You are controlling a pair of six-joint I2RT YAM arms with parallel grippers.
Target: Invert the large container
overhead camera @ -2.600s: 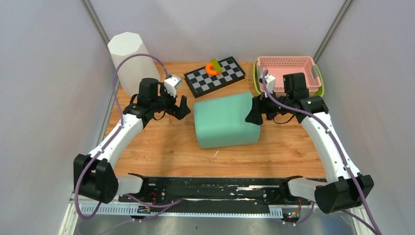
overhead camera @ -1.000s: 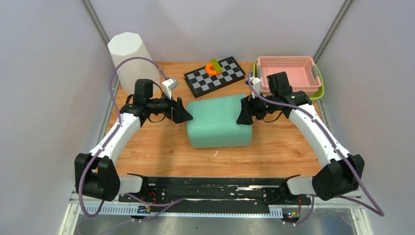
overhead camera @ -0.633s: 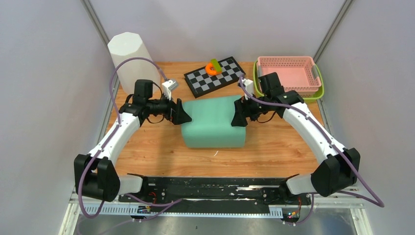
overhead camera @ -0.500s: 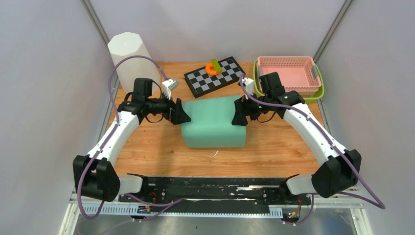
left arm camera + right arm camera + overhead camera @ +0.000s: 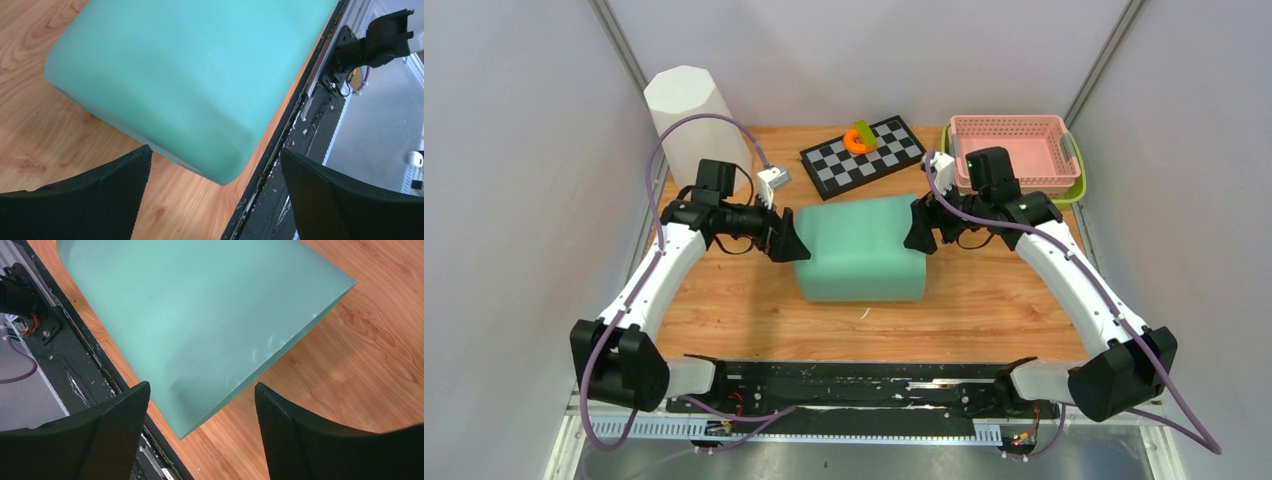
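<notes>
The large teal-green container (image 5: 859, 245) lies in the middle of the wooden table with a smooth closed face up and its opening hidden. My left gripper (image 5: 789, 245) is open at its left end. My right gripper (image 5: 921, 232) is open at its right end. In the left wrist view the container (image 5: 190, 75) fills the space ahead of the open left gripper (image 5: 214, 152), whose fingers are apart from it. In the right wrist view the container's corner (image 5: 200, 315) lies ahead of the open right gripper (image 5: 201, 387). Neither gripper holds anything.
A tall white octagonal bin (image 5: 689, 120) stands at the back left. A checkerboard (image 5: 884, 160) with an orange and green piece (image 5: 858, 138) lies behind the container. A pink basket (image 5: 1014, 145) sits in a green tray (image 5: 1079, 185) at the back right. A black rail (image 5: 864, 375) runs along the near edge.
Since 2.6 s ago the container has slid left, with both grippers closing in on its ends. In the last half second the right gripper drew slightly right and the left came a little nearer.
</notes>
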